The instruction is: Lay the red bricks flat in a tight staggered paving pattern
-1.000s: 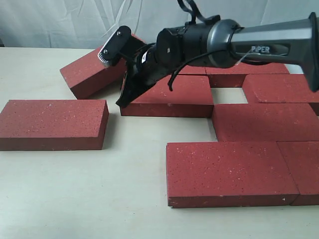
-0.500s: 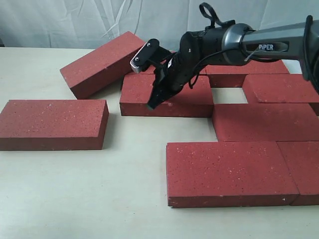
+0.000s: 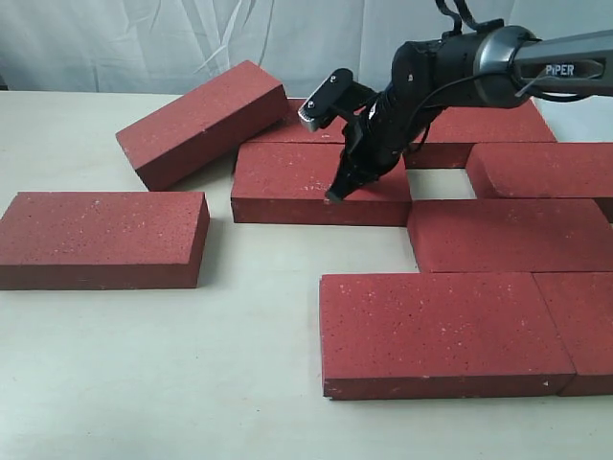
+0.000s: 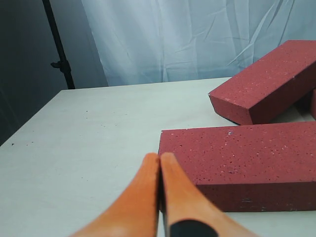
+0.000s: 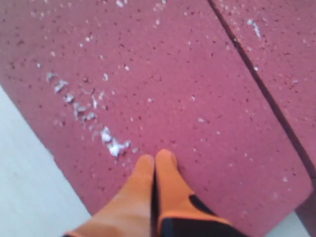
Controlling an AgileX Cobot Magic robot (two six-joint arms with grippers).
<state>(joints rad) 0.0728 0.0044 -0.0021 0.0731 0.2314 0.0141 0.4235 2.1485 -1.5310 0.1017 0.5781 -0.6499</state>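
Several red bricks lie flat on the pale table. My right gripper (image 3: 335, 195) is shut, empty, tips down on the front part of the middle brick (image 3: 287, 177). In the right wrist view the shut fingertips (image 5: 156, 158) touch that brick's top (image 5: 173, 74) beside white scuff marks (image 5: 111, 143). A tilted brick (image 3: 201, 120) leans behind the middle one. A lone brick (image 3: 101, 235) lies at the left. My left gripper (image 4: 159, 157) is shut and empty, held high above the table; it does not show in the exterior view.
A front brick (image 3: 441, 326) and its neighbour (image 3: 584, 321) lie side by side at the near right. More bricks (image 3: 508, 230) fill the right, with a small gap (image 3: 439, 182) showing table. A white curtain hangs behind. A dark stand (image 4: 59, 49) rises past the table's far edge.
My right arm has drawn back to the right, its shut tips travelling from the middle brick's left end along its top to near the front middle. The bricks have not shifted.
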